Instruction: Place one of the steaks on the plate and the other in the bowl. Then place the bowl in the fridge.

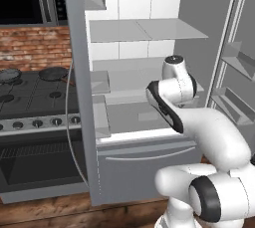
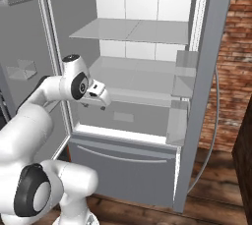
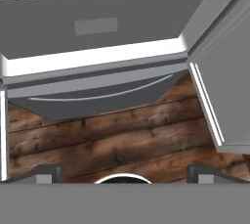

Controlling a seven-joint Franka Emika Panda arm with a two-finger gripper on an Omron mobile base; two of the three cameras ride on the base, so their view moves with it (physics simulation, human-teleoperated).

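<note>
The tall grey metallic French-door fridge (image 1: 149, 72) stands with both doors swung wide, its white interior and pale shelves in plain sight from the 2 base cameras. Those shelves look bare: no wide white bowl shows on them, and neither of the 2 steaks nor the bright blue plate appears anywhere in these pictures, so where they lie cannot be told from here. To the left, the black stove (image 1: 35, 97) carries 2 dark frying pans (image 1: 52, 73) on its far burners.

The white arm's two-finger gripper (image 2: 101, 98) hangs in front of the lower fridge shelf, near its middle, pointing down. In the hand view the 2 dark finger tips (image 3: 46, 174) sit far apart at the bottom edge with only brown wooden floor planks (image 3: 112, 135) and the grey bottom drawer (image 3: 97, 96) beyond them; the jaws stand wide and hold nothing.

As a judgement, opening the fridge looks done. Whether the steaks have been sorted onto plate and bowl cannot be confirmed. With no bowl visible inside, the final placing seems left to do.
</note>
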